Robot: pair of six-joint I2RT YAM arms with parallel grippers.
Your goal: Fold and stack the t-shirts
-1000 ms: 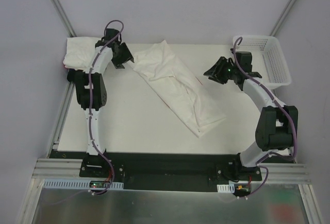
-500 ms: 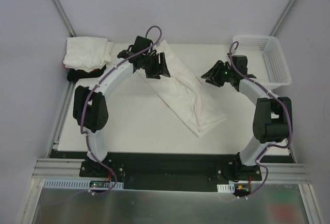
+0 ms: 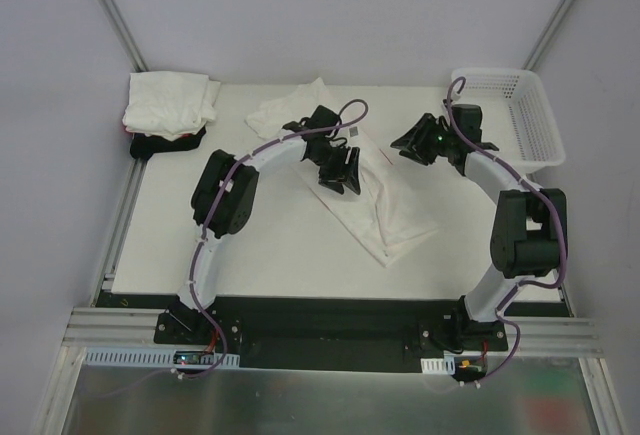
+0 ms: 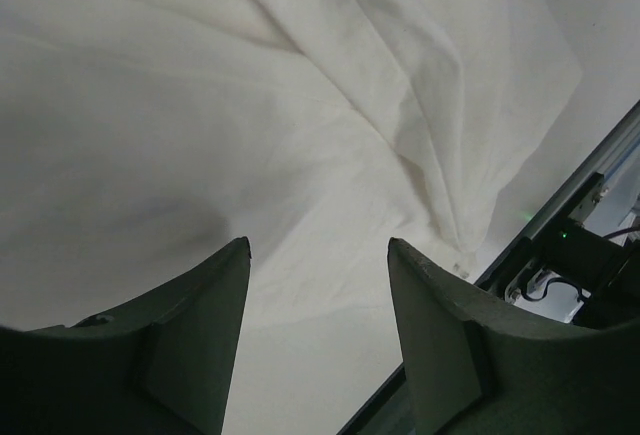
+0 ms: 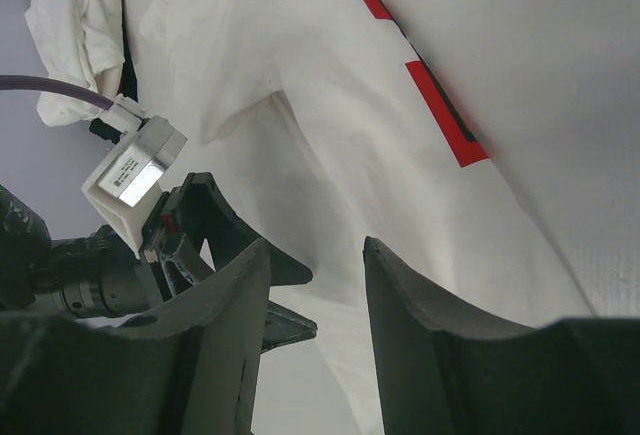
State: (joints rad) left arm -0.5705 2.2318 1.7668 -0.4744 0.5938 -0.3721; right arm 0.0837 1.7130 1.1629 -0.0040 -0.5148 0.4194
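The shirt [image 3: 395,220] lies as a long white strip left of the basket [image 3: 545,130]. Its axis runs diagonally, from a far end well left of the basket to a near end below it. The left gripper [image 3: 338,170] hangs over the strip's middle with its jaws spread and empty, cloth directly beneath. The right gripper [image 3: 410,145], also spread and empty, sits between strip and basket, just off the cloth's edge. The left is nearer, so the next pinch probably falls to it. The stack [image 3: 168,105] waits far left of the basket.

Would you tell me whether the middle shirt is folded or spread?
Partly folded: the shirt lies as a long, creased diagonal strip.
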